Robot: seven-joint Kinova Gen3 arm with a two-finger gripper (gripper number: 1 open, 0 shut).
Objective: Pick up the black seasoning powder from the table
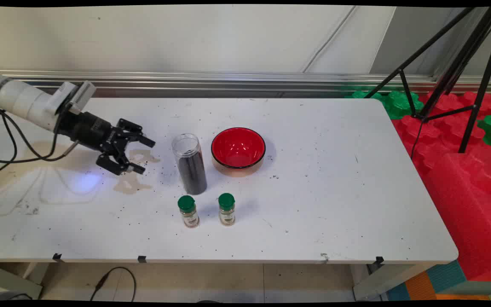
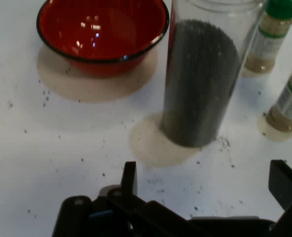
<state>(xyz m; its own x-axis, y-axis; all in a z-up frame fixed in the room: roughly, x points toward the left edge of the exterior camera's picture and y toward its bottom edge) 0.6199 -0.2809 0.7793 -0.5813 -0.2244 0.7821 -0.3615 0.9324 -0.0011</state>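
Observation:
My black gripper (image 1: 143,155) hovers low over the table's left part, open and holding nothing, pointing right. Just to its right stands a tall clear jar (image 1: 189,164) filled with dark grains, upright and without a lid; in the hand view the jar (image 2: 200,81) rises straight ahead of the open fingers (image 2: 130,178). Right of the jar sits a red bowl (image 1: 238,150) with a black rim, which lies at the hand view's top left (image 2: 102,34). Two small spice bottles with green caps stand in front of the jar, one on the left (image 1: 188,211) and one on the right (image 1: 226,208).
Dark grains and pale stains are scattered over the white table (image 1: 313,204) around the gripper and jar. A black tripod (image 1: 450,72) stands beyond the table's right end, among red and green foam blocks (image 1: 463,170). Black cables (image 1: 11,145) hang from the arm.

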